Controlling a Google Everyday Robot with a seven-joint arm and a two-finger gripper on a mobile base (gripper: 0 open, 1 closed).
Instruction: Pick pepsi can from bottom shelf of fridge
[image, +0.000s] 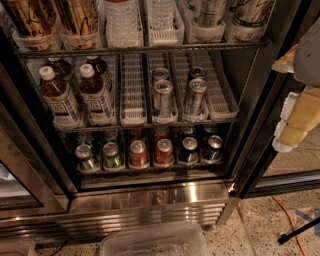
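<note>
The fridge (150, 202) stands open in front of me, with wire racks and a ribbed steel base. On the bottom shelf (150, 170) short cans stand in lanes: green at the left, red in the middle, dark at the right. Two dark pepsi cans with silver tops stand at the front of the two right lanes, one (189, 149) beside the red cans and one (214, 147) at the far right. More cans stand behind them. My gripper (296, 119), cream and white, hangs at the right edge of the view. It is outside the fridge, right of the door frame and above the level of the bottom shelf.
The middle rack holds four tall silver cans (163, 98) and brown bottles (59, 98) at the left. The top rack holds large cans and clear ribbed containers. A black door frame (257, 130) stands between gripper and shelves. On the floor lie a clear plastic bin (155, 242) and an orange cable (288, 216).
</note>
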